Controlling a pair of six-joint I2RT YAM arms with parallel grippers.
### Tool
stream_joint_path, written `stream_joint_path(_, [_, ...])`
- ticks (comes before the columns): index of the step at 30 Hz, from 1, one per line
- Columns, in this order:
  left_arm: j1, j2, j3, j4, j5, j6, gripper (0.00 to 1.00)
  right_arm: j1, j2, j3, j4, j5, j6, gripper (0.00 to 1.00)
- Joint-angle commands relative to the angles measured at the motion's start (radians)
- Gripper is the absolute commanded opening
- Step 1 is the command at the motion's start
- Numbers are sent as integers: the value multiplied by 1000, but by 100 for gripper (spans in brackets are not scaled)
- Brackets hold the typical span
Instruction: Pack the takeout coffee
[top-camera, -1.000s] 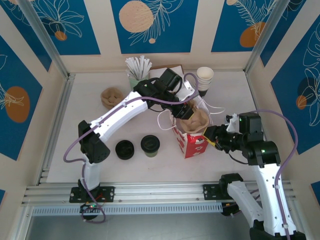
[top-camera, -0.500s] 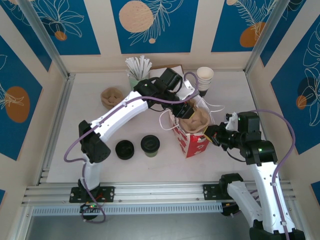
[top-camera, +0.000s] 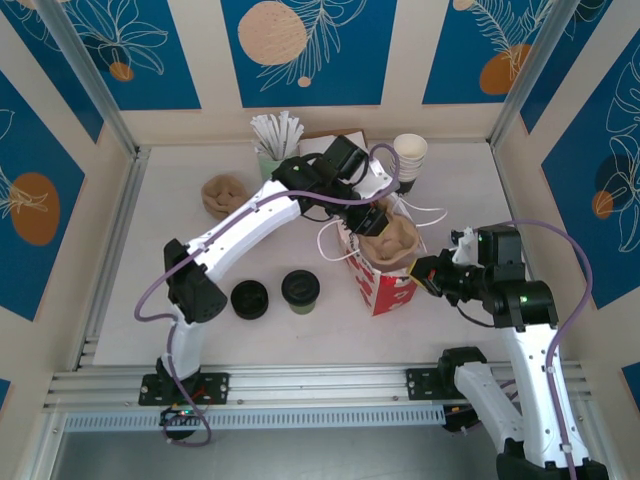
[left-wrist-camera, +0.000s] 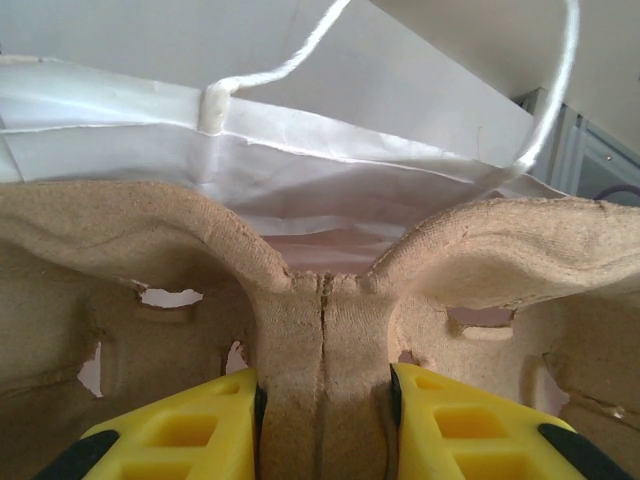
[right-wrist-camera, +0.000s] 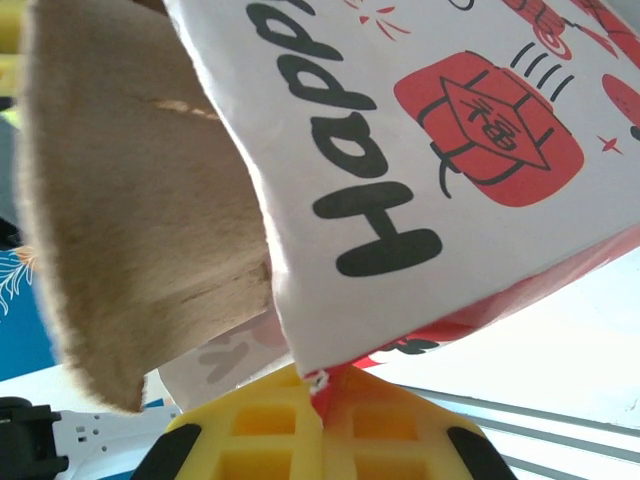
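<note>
The left gripper (left-wrist-camera: 322, 405) is pinching the centre ridge of a brown moulded-pulp cup carrier (left-wrist-camera: 120, 240), the right gripper (right-wrist-camera: 322, 392) is pinching the edge of a red-and-white paper bag (right-wrist-camera: 430, 150), and the olive-green, black-lidded takeout coffee (top-camera: 300, 289) is standing well apart from both.

From above, the tray (top-camera: 392, 240) covers the mouth of the bag (top-camera: 385, 290), hiding its inside and the tips of the left gripper (top-camera: 379, 226). In the left wrist view the bottom edge cuts its yellow fingers (left-wrist-camera: 175, 440), and the tray runs off both sides. The right wrist view crops the bag's print after "Happ" and cuts the right gripper (right-wrist-camera: 322, 388) at the bottom.
</note>
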Motion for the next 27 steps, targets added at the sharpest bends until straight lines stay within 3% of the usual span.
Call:
stream_joint_path(1, [-4,23,31,-36,-51,30,32,-6,9,39,-60,-47,-39,0])
stream_joint_path(19, [-104,59,187,-183,-249,100,32,-6,61,79,-62,-76,-59,0])
stream_joint_path(27, [-110,89,202,-201,-279,113,32,-6,70,81,-48,-97,-54,0])
